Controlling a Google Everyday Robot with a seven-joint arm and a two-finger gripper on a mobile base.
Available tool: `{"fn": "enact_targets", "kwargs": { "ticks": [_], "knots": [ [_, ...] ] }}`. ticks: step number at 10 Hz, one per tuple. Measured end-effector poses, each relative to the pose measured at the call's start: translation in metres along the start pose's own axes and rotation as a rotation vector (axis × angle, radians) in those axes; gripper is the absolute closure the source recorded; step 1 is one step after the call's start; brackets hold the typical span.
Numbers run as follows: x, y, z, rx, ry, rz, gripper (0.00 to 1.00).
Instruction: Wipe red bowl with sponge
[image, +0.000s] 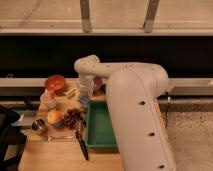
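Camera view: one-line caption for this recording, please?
Gripper shut, low over the table, between red bowl and green tray.

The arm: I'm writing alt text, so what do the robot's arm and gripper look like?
The arm is bulky, smooth and off-white, with rounded tubular segments and small dark dots along its shell; no loose cables show. Its gripper hangs over the table's back part, near the red bowl.
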Motion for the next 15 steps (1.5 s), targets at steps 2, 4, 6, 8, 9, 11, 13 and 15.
{"fn": "enact_targets", "kwargs": {
  "ticks": [2,4,6,8,9,11,13,15],
  "knots": [
    [-0.012,-0.007,-0.034,-0.016,-0.072,0.005,1.0],
    [-0.033,-0.015,-0.073,-0.037,-0.162,-0.006,1.0],
    [-0.066,-0.008,-0.093,-0.065,-0.235,-0.04,1.0],
    [-0.105,0.013,-0.097,-0.113,-0.277,-0.085,1.0],
    [-0.12,0.024,-0.098,-0.137,-0.291,-0.106,1.0],
    [-0.159,0.058,-0.102,-0.216,-0.339,-0.169,1.0],
    [-0.171,0.068,-0.103,-0.241,-0.355,-0.188,1.0],
    [-0.171,0.068,-0.103,-0.242,-0.355,-0.189,1.0]
  ]
}}
